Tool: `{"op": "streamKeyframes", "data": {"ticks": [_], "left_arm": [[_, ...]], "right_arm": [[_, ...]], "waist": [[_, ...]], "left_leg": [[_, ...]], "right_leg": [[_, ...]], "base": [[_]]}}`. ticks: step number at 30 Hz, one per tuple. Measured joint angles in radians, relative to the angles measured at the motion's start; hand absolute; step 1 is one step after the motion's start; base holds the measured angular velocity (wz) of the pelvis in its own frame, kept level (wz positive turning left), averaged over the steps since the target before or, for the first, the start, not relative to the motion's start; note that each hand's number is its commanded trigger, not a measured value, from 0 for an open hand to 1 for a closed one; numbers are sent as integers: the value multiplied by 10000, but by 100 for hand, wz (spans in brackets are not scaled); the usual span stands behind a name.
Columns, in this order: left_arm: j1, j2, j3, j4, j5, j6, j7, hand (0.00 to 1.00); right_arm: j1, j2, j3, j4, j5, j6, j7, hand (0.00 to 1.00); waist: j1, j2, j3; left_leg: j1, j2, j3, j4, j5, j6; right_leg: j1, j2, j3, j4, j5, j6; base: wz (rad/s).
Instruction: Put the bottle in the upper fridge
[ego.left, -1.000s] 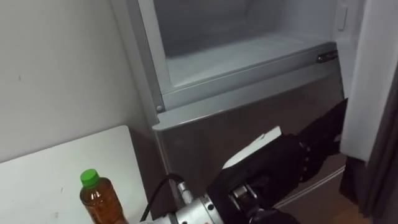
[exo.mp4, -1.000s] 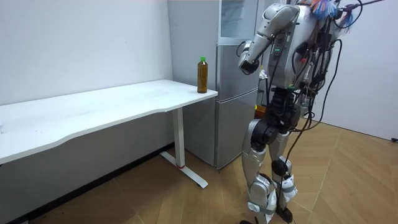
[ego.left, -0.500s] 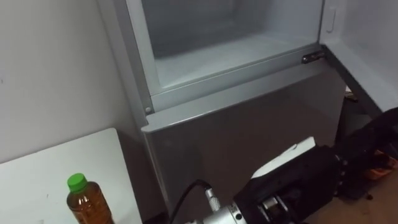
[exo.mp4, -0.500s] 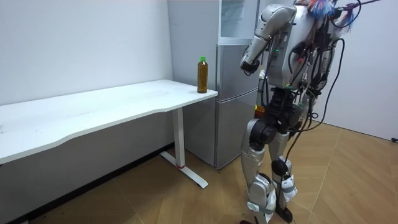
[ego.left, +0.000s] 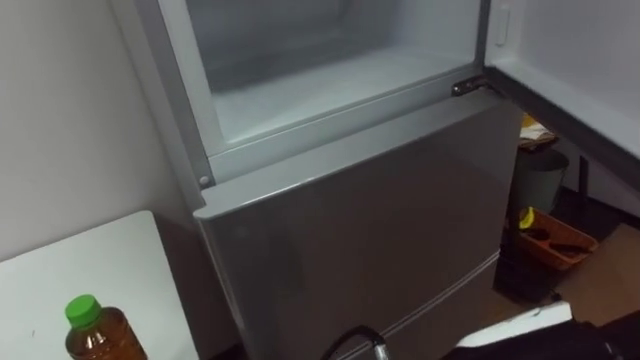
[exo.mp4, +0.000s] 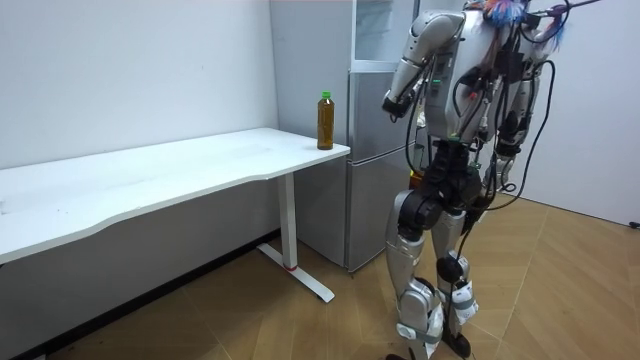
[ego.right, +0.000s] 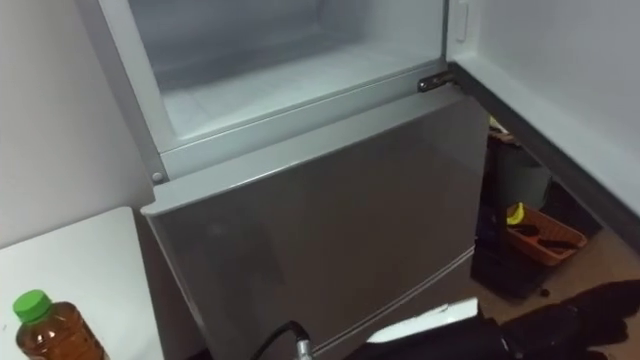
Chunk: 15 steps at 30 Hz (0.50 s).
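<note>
A brown bottle (ego.left: 92, 332) with a green cap stands on the white table's corner (ego.left: 70, 265), at the left of the fridge; it also shows in the room view (exo.mp4: 325, 120). The fridge's upper compartment (ego.left: 320, 85) is open and its white shelf is bare. Its door (ego.left: 585, 70) is swung out to the right. My left hand (ego.right: 565, 325) is low in front of the lower fridge door (ego.left: 370, 230), fingers stretched out and holding nothing, well right of the bottle. My right hand (exo.mp4: 500, 180) hangs at my side.
I stand facing the fridge (exo.mp4: 380, 150), with the long white table (exo.mp4: 150, 180) to my left. An orange tray (ego.left: 555, 235) and a dark bin (ego.left: 540, 178) sit on the floor right of the fridge, under the open door.
My head view has swung right, so the fridge and bottle slid left in the picture. My left hand has sunk toward the lower right edge. The bottle has not moved.
</note>
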Motion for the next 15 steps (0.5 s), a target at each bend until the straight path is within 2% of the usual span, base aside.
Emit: {"op": "streamKeyframes", "data": {"ticks": [4,8,13,15], "left_arm": [[1,148,-5,19,191,35,1,0],[1,156,27,8,220,36,-8,0],[15,196,419,0,663,35,-126,0],[32,249,588,-1,752,34,-142,0]], "right_arm": [[-5,-42,282,-31,128,-4,-62,0],[-23,5,347,-108,59,-8,-168,0],[-18,8,338,-113,-375,-10,-318,0],[-33,8,337,-113,-589,-17,-318,0]], "waist": [[12,-7,-3],[113,-53,-30],[549,-175,-100],[630,-225,-103]], "left_leg": [[-18,3,25,0,0,0],[-82,18,23,4,0,0],[-165,73,-40,22,0,-2],[-160,82,-63,21,0,-2]], "right_leg": [[-6,0,-35,0,0,0],[-49,9,-81,16,2,-3],[-131,47,-112,93,27,-44],[-127,54,-152,148,27,-45]], "base": [[2],[3],[0],[8]]}}
